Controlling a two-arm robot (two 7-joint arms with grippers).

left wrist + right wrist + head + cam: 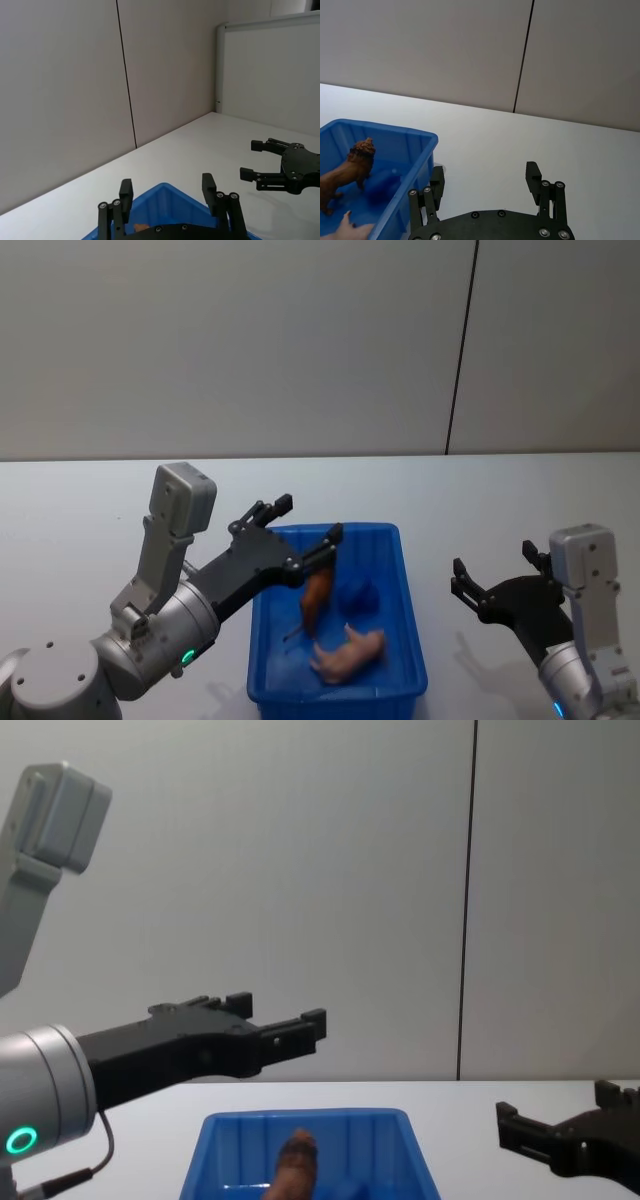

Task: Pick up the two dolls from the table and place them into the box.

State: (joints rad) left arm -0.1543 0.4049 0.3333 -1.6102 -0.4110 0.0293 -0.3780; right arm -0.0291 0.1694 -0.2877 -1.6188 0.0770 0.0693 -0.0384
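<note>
Both dolls lie inside the blue box (406,640) on the white table (80,510). The reddish-brown lion doll (318,597) stands with its long axis running front to back, tufted head toward the box's far wall. The peach doll (348,655) lies on its side near the front wall. Above the box's far left corner hovers the left gripper (305,520), fingers spread and empty. Right of the box, the right gripper (492,572) hangs with fingers spread, empty.

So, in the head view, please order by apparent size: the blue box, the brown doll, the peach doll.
1. Blue box, clearly the largest.
2. Peach doll.
3. Brown doll.
</note>
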